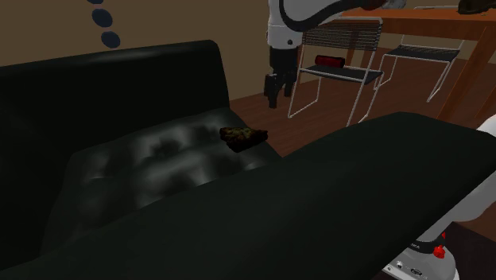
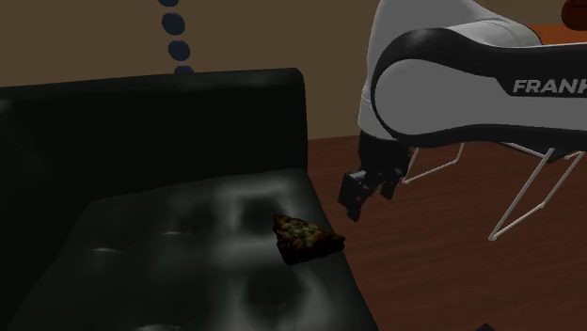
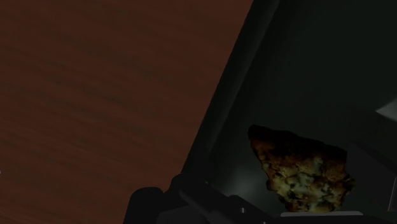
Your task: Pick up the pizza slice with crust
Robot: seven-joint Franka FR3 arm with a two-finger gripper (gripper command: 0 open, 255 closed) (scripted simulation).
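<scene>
The pizza slice lies on the black sofa's seat cushion near its edge, just right of centre in the shoulder view. The end effector hangs up and to the right of it over the wooden floor, apart from the slice. I cannot tell whether it is wide or narrow.

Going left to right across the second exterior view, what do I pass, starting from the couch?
Black sofa → pizza slice → gripper → metal chair legs.
</scene>
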